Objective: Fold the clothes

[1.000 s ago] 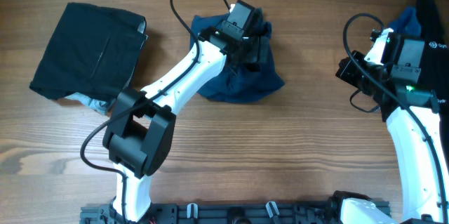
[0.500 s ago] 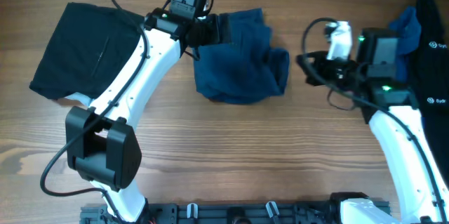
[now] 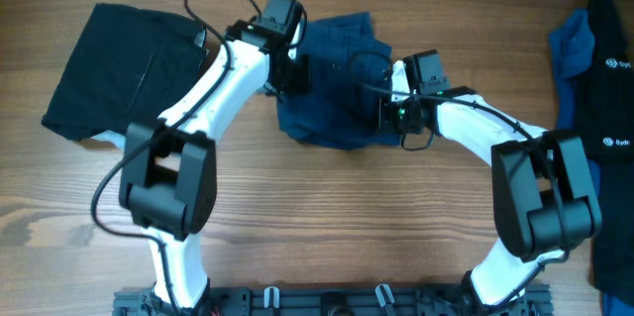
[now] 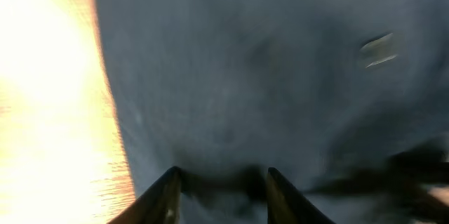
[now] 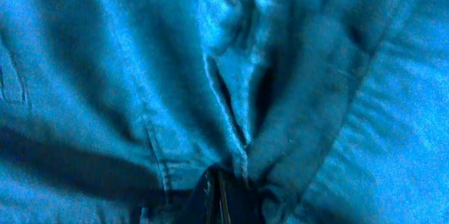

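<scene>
The dark blue denim shorts [image 3: 337,83] lie crumpled at the table's upper middle. They fill the left wrist view [image 4: 266,76] and the right wrist view [image 5: 140,76], where a seam and a fold run down the centre. My left gripper [image 3: 295,66] is above the shorts' left edge. Its two fingers [image 4: 168,196] stand a little apart with dark cloth between them [image 4: 223,178], and motion blur hides whether they pinch it. My right gripper [image 3: 392,110] is at the shorts' right edge, shut, its tips [image 5: 216,185] pressed against a denim fold.
A folded black garment [image 3: 124,73] lies at the left, close to the left arm. At the right edge lie a bright blue garment [image 3: 572,49] and a black one [image 3: 612,108]. Bare wood [image 3: 327,217] spans the front.
The right arm has swung left from the right-hand pile onto the shorts' right edge. The left gripper is still moving above the left edge, and its fingers have come closer together.
</scene>
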